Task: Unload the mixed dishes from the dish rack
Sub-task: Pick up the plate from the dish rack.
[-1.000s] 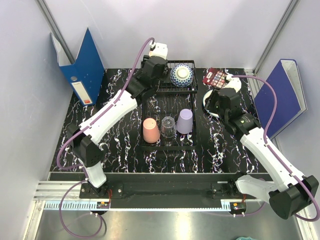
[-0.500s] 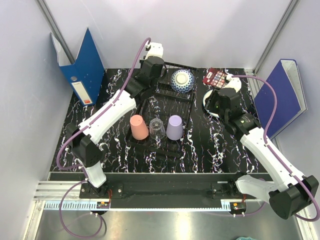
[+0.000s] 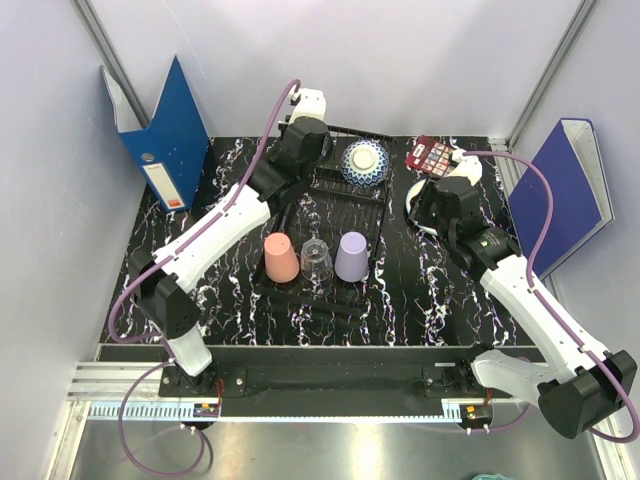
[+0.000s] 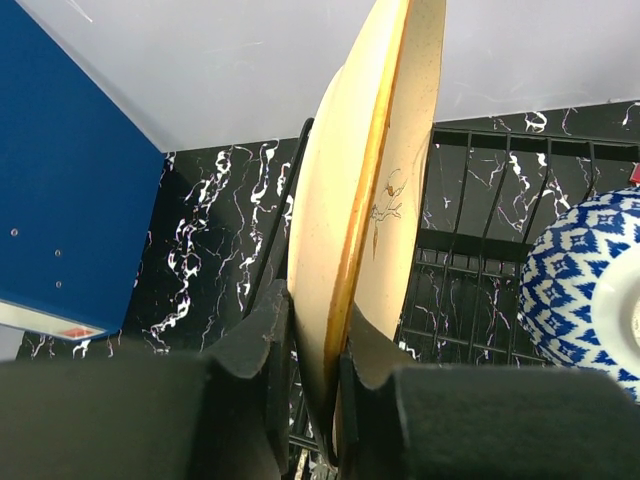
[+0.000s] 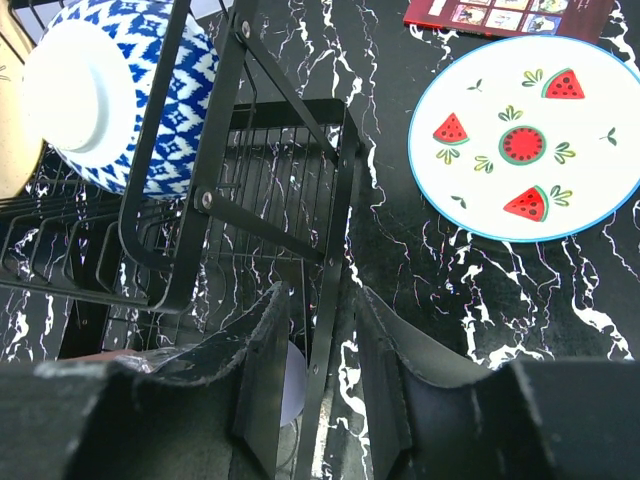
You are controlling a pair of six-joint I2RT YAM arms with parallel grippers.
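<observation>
Left wrist: left claw (image 4: 318,340) pinches cream plate (image 4: 370,150) rim; right claw (image 5: 320,310) part-open and empty beside rack (image 5: 222,110).

You get a top view looking straight down on the whole surface (image 3: 430,300). Both wrist views sit close, sharing the blue-and-white bowl (image 4: 590,290) and dish rack (image 5: 225,110).

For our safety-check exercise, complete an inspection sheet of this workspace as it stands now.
Surface: black marbled table.
Job's things: dish rack holds blue-and-white bowl, salmon-pink cup, clear glass cup, lavender cup; watermelon plate lies on table.
Clutter: dark red palette; left blue binder; right blue binder.
Grippers: left gripper, jaws shut on cream plate standing on edge; right gripper, jaws open, nothing between them.
Cables: purple cable along each arm.
Surroundings: pale walls.
</observation>
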